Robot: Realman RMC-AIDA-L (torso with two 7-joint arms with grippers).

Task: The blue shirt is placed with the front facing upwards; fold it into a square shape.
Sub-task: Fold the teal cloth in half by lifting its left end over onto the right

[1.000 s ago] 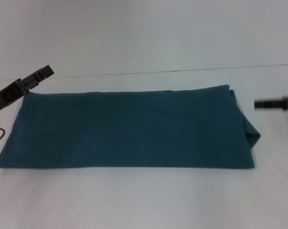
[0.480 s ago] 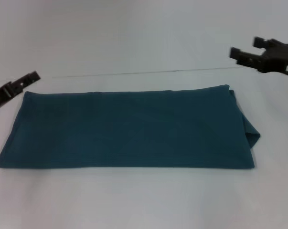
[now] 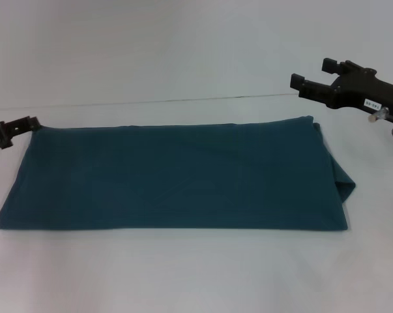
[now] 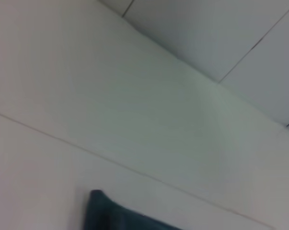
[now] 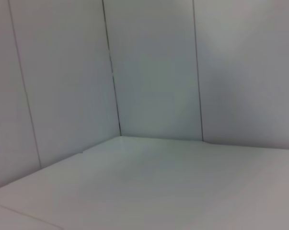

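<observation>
Shirt (image 3: 173, 176): you had it folded into a long band, flat on the table (image 3: 196, 274), between both grippers. Left gripper (image 3: 14, 128): beside its far left corner, fingers' state unclear. Right gripper (image 3: 313, 79): raised beyond its far right corner, fingers apart, empty.

No text can be read — the right end effector (image 3: 311, 75) label is illegible.

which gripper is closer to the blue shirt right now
Left. The left gripper sits right beside the blue shirt, at its far left corner. The right gripper hangs above and beyond the far right corner, clear of the cloth.
</observation>
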